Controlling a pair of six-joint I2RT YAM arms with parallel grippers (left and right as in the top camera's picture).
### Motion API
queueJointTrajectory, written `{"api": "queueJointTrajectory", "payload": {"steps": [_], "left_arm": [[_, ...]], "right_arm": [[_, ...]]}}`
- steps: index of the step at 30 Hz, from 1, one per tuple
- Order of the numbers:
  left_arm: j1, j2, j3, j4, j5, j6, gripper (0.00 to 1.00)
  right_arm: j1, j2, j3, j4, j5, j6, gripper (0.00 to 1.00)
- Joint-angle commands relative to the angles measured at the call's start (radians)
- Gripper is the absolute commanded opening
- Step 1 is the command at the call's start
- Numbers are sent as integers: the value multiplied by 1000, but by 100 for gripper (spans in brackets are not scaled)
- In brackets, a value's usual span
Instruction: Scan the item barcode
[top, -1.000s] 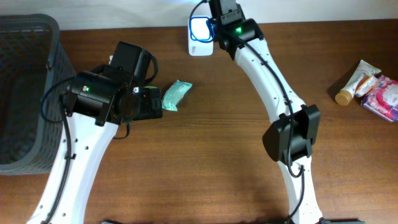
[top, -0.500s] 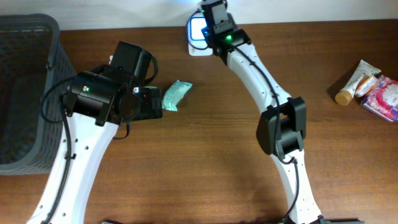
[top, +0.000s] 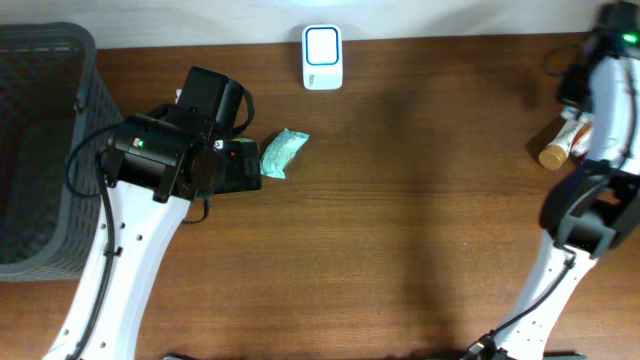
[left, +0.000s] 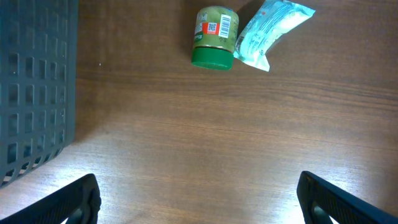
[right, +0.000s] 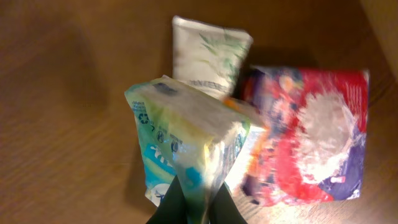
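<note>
One barcoded jar (left: 214, 38) near wide left pincer (left: 199, 202); right pincer (right: 189, 202) pinches pack (right: 186, 140), perhaps tissues.

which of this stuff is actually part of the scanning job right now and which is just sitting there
In the job:
- right gripper, shut on the green-and-blue pack
- white scanner at the table's far edge

Lying about for now:
- green-lidded jar
- teal packet
- white tube
- red packet
- grey basket
- left gripper, open, holding nothing
</note>
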Motion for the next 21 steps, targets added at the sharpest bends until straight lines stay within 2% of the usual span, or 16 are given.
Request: {"api": "queueJointTrajectory", "payload": {"steps": [1,2,3,4,14,16,19,21], "left_arm": [[2,-3,-1,-1,-10,2,99],[2,-3,-1,-1,-10,2,99],[2,-3,-1,-1,-10,2,99],[2,-3,-1,-1,-10,2,99],[2,-3,-1,-1,-10,2,99],[2,-3,-1,-1,-10,2,99],[2,-3,-1,-1,-10,2,99],[2,-3,-1,-1,-10,2,99]], "right_arm": [[-72,-39,-22,-15,-148,16,4],[-87,-39,-32,-15,-148,16,8],[-100,-38,-40,-16,-149,16,76],[-108,-39,-45,-22,-149,16,99],[-106,-117,14,-103,-244,52,99],[-106,-173,16,-110,-417,53,99],[-94,-219,16,-143,-867,48,99],[-60,-216,13,-175,-1023,45,99]]}}
